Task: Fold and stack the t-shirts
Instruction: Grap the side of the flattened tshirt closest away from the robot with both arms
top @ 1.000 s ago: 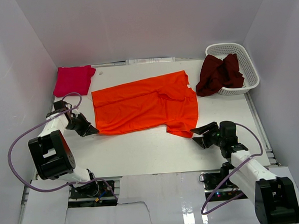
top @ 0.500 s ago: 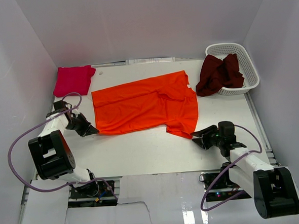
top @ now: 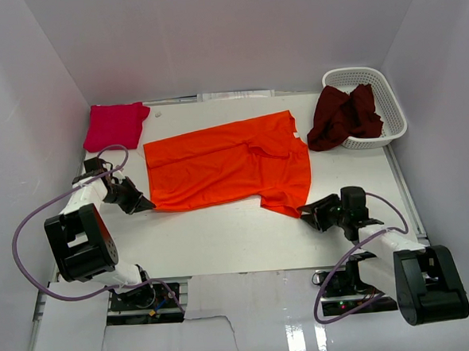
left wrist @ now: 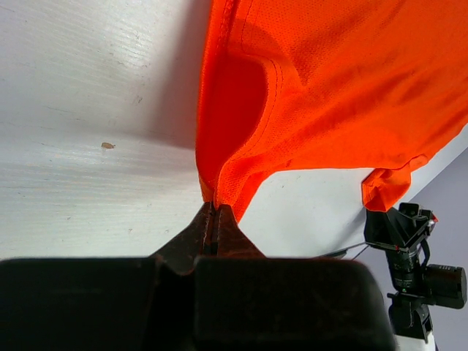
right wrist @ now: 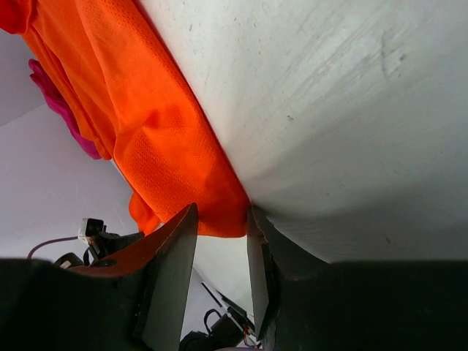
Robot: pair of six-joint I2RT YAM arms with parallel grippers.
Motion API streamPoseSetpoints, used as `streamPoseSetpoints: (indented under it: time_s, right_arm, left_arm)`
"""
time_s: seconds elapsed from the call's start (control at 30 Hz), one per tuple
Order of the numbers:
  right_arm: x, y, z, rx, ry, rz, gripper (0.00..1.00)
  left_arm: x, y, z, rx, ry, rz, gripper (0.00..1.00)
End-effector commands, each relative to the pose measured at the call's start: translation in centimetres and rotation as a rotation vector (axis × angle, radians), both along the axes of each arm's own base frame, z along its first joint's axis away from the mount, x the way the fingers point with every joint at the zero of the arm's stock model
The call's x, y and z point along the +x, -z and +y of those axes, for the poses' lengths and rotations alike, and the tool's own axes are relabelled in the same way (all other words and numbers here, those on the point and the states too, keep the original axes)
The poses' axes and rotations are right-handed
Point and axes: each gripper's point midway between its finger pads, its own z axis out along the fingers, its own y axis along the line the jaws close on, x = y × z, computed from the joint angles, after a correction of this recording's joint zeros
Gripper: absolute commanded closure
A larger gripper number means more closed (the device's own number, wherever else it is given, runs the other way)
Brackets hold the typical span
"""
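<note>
Three t-shirts in all: one orange t-shirt [top: 226,164], one pink t-shirt [top: 116,125] and one maroon t-shirt [top: 342,115]. One white basket [top: 373,142]. One table [top: 222,236]. Two grippers, the left gripper [top: 147,205] and the right gripper [top: 304,213]

orange tee [top: 230,164], at your left gripper [top: 147,204]: bright orange, fine mesh
pink tee [top: 116,125], beyond it: magenta
maroon tee [top: 342,115]: dark maroon
basket [top: 396,118]: white lattice
table [top: 222,236]: white
</note>
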Motion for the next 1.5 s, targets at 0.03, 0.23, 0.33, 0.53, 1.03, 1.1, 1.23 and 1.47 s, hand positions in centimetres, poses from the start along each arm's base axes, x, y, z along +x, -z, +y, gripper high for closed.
streamPoseSetpoints:
  time_s: [0.03, 0.23, 0.33, 0.53, 1.03, 1.1, 1.23, 1.47]
  right_arm:
    - [1.9, -1.8, 0.4, 0.015, -0.016, -0.07, 0.61]
    - [2.4, -2.1, 1.2, 0.042, -0.062, -0.058, 0.61]
    - [2.5, -2.1, 1.2, 0.039, -0.062, -0.056, 0.64]
    - [2.2, -2.0, 1.3, 0.04, -0.071, -0.044, 0.92]
    - [-0.5, -6.5, 0.8, -0.046, -0.278, -0.067, 0.91]
    - [-0.8, -6.0, 0.2, -0.055, -0.296, -0.066, 0.91]
    - [-0.8, -6.2, -2.0, -0.113, -0.273, -0.058, 0.9]
    - [0.4, -7.1, -5.3, -0.162, -0.232, -0.086, 0.92]
  left_arm:
    - [0.7, -1.0, 0.0, 0.004, 0.016, -0.051, 1.0]
    - [0.8, -1.1, 0.0, 0.0, 0.017, -0.054, 1.0]
    - [0.7, -1.1, 0.0, 0.0, 0.017, -0.054, 1.0]
    - [0.5, -1.0, -0.1, 0.001, 0.015, -0.053, 1.0]
    - [1.4, -1.7, 0.3, 0.015, 0.011, -0.071, 1.0]
    - [1.4, -1.7, 0.3, 0.015, 0.011, -0.071, 1.0]
    - [1.5, -1.8, 0.8, 0.04, -0.002, -0.068, 1.0]
    - [1.3, -1.6, 0.5, 0.001, -0.015, -0.062, 1.0]
